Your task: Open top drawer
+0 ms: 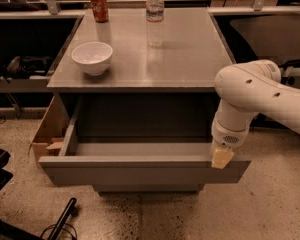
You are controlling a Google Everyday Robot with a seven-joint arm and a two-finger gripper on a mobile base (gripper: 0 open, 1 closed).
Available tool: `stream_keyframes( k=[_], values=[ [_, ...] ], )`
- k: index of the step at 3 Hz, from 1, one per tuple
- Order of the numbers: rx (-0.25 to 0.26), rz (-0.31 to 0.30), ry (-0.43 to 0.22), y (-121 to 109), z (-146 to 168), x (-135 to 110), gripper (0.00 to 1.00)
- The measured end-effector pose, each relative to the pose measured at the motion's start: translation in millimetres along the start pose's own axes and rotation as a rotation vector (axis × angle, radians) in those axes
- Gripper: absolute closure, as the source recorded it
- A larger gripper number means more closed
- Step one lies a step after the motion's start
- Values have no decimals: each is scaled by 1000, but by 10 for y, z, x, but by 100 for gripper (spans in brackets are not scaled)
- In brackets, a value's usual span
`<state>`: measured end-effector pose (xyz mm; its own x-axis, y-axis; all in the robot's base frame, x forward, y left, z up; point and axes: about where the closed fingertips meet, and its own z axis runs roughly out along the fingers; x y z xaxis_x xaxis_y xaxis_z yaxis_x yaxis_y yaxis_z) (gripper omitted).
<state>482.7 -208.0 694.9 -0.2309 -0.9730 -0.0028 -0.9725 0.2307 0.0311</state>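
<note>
My gripper [222, 158] sits at the front rim of the top drawer [140, 174], rt end; can't tell if it's clamped or loose. Drawer stands well out under tabletop [190, 59] w/ bowl [92, 57], bottle [154, 15], can [99, 5].

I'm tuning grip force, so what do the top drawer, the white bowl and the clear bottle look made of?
The top drawer: matte grey, flat, no grain; painted metal or laminate, unclear which. The bowl: glossy white, probably ceramic or hard plastic. The bottle: see-through, likely thin plastic. The gripper sits at the drawer front's top edge, right side.
</note>
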Motion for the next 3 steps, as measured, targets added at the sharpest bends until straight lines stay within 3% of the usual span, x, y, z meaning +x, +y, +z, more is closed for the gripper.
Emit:
stream_keyframes(
  k=[1, 2, 3],
  values=[
    [-10, 23, 19, 197, -42, 137, 100],
    [-54, 58, 26, 501, -99, 194, 100],
    [-55, 58, 26, 508, -122, 195, 100]
  ],
)
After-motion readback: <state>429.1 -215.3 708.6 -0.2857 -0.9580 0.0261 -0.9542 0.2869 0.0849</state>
